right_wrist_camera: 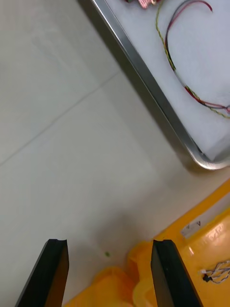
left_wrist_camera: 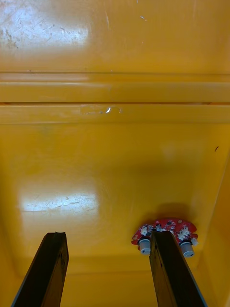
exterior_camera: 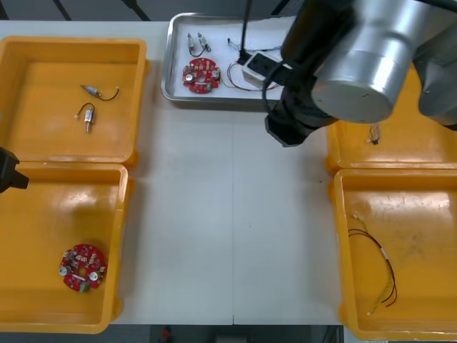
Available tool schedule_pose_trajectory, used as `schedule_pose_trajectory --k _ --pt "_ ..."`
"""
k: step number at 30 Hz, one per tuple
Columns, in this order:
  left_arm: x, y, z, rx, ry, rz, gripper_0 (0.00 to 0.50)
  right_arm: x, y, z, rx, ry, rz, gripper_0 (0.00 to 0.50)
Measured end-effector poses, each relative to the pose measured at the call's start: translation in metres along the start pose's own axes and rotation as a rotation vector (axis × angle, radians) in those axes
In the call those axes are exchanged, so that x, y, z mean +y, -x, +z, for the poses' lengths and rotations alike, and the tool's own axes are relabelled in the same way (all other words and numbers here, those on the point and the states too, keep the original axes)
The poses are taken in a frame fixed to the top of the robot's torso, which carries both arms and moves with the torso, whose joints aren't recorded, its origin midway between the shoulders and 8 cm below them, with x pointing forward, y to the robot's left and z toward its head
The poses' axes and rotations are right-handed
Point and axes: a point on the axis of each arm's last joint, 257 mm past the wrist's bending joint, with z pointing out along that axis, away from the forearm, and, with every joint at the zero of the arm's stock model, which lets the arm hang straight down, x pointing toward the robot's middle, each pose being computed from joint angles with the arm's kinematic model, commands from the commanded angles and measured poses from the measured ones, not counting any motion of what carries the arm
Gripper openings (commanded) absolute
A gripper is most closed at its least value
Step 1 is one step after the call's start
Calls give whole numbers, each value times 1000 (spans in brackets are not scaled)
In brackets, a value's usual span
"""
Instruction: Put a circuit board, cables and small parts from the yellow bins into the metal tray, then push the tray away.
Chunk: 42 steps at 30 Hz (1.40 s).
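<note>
The metal tray (exterior_camera: 168, 78) stands at the table's far middle, white inside. It holds a red circuit board (exterior_camera: 201, 75), small metal parts (exterior_camera: 198, 44) and a red and yellow cable (exterior_camera: 238, 76). My right arm (exterior_camera: 343, 57) hangs over the tray's right end. The right gripper (right_wrist_camera: 110, 268) is open over bare table beside the tray's near corner (right_wrist_camera: 206, 160), nothing between its fingers. The left gripper (left_wrist_camera: 108, 268) is open over the near left yellow bin (exterior_camera: 123, 236). A second circuit board (left_wrist_camera: 167, 228) lies past one of its fingers.
The far left bin (exterior_camera: 140, 93) holds two small metal parts (exterior_camera: 87, 114). A twisted cable (exterior_camera: 375, 132) lies in the far right bin (exterior_camera: 332, 153). A red and yellow cable (exterior_camera: 378, 264) lies in the near right bin (exterior_camera: 341, 250).
</note>
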Motion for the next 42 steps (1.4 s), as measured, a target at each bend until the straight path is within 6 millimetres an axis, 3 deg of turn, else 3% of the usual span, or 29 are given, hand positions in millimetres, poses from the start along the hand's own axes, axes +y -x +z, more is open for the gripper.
schedule_pose_trajectory --k 17,27,33,42 --pt "0 0 0 0 0 0 500 -96 -135 -36 104 0 432 500" --pt "0 0 0 1 0 0 500 -127 -206 -45 197 -48 795 500" --pt "0 0 0 1 0 0 500 -135 -236 -45 282 -76 993 500" --pt "0 0 0 1 0 0 500 -141 -250 -41 318 -84 1046 500"
